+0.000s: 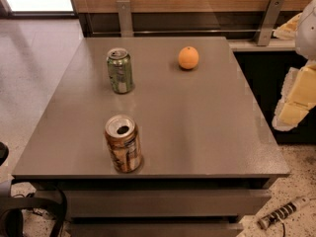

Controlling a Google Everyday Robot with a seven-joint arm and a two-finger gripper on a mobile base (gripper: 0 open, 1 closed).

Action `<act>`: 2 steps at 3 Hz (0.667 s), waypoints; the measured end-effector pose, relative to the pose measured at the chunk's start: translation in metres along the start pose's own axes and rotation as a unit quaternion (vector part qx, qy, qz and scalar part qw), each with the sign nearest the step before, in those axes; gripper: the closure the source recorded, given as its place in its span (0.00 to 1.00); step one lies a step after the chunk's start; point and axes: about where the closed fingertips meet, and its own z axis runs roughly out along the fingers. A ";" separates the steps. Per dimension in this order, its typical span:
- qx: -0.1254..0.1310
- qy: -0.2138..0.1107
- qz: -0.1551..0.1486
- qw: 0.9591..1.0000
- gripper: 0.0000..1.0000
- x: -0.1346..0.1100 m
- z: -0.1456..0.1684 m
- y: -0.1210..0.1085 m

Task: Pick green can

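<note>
The green can stands upright on the grey table, at the back left, its silver top and pull tab facing up. My gripper, white with pale yellow parts, hangs at the right edge of the view, beyond the table's right side and far from the green can. It holds nothing that I can see.
A brown-and-gold can stands upright near the table's front edge, its top open. An orange lies at the back, right of the green can. A wall with metal brackets runs behind the table. Cables lie on the floor at the front.
</note>
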 end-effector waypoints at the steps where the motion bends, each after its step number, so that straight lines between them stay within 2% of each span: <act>1: 0.001 -0.007 0.003 1.000 0.00 -0.001 0.002 -0.003; 2: -0.001 -0.052 0.026 0.998 0.00 -0.011 0.016 -0.018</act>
